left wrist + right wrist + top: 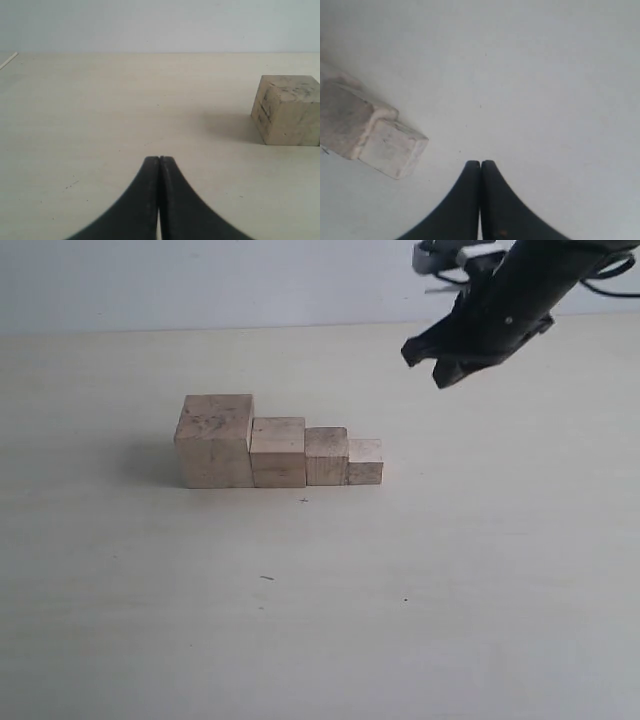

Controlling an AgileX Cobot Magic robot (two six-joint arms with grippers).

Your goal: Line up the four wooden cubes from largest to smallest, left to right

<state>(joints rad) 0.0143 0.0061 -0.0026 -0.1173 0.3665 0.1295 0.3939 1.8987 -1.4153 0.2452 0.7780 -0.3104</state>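
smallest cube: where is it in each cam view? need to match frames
Exterior view: smallest cube, right end of the row, against its neighbour.
Left wrist view: not in it; only the largest cube shows.
Right wrist view: the nearest cube of the row, seen end-on.
Shared landmark: the cube row; each wrist view catches one end of it.
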